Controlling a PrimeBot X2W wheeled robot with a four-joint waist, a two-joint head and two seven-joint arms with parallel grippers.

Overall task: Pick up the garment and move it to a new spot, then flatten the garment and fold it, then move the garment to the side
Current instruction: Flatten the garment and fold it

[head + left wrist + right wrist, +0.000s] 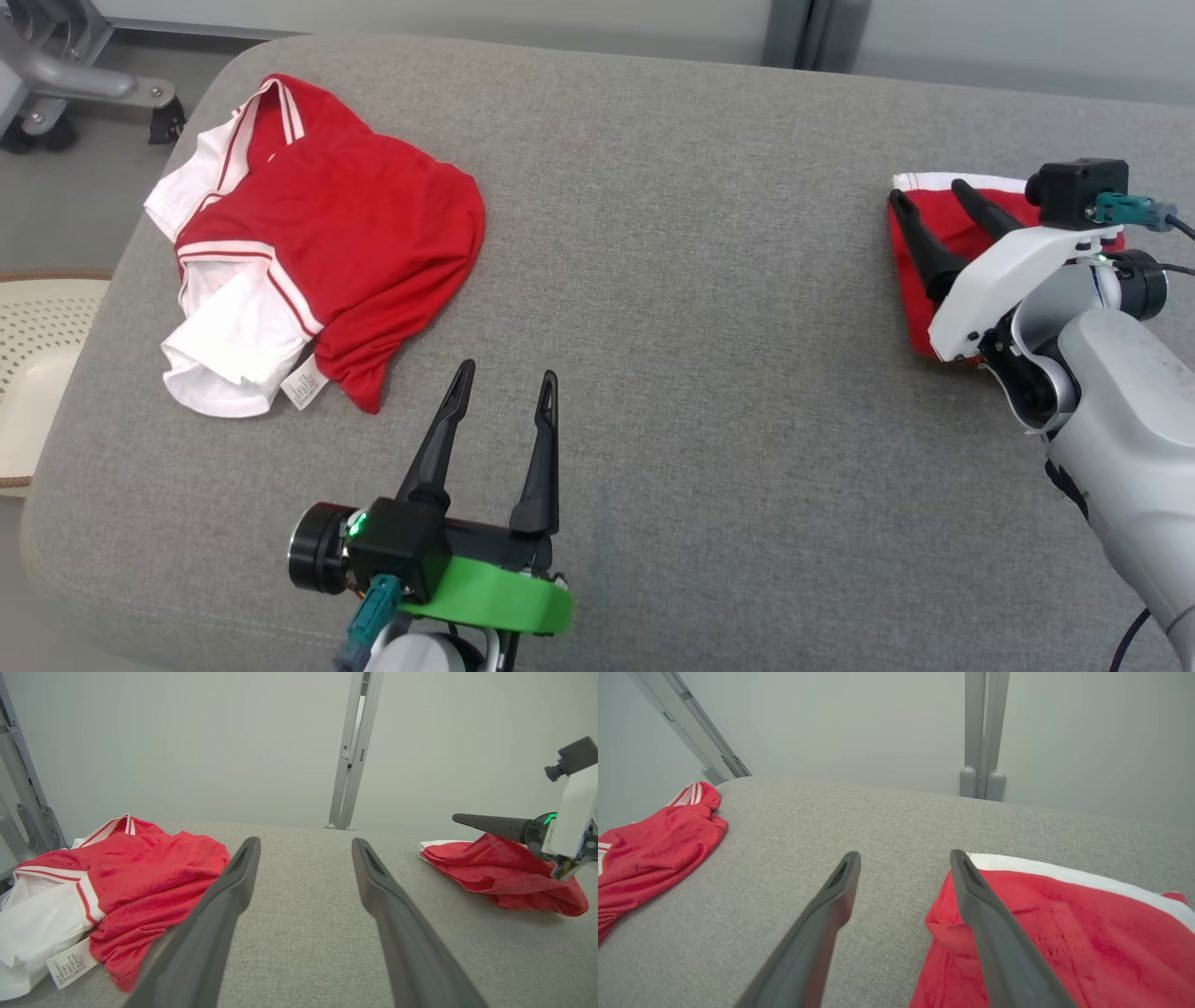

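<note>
Hovering over the near edge of the grey upholstered surface (pixel 700 280), my left claw (pixel 506 371) points toward the far edge. Its two dark fingers are spread wide, with bare grey cloth between them. Just beyond its tips and to the left, a red-and-white shirt (pixel 345 224) lies crumpled near the far left corner. Its red body is bunched into a rough mound, and the striped collar (pixel 273 105) is toward the far edge. A white sleeve (pixel 229 350) with red-and-white banding spills toward the near edge. A white care label (pixel 303 383) sticks out beside that sleeve, close to the nearest red fold. The shirt and my left claw are near each other but apart.

My right claw (pixel 930 192) is over the right part of the surface, well apart from the shirt. It is above a second garment (pixel 1064 933), red with a white band along its far side, which lies folded there. This claw is spread too. From my right wrist, one finger stands over the red cloth's left border and the other over bare grey. From my left wrist, the red cloth humps up under that claw; whether the fingers touch it I cannot tell.

Beyond the far left corner, a grey metal frame (pixel 56 84) on casters stands on the floor. A cream perforated seat (pixel 37 355) shows past the left edge.
</note>
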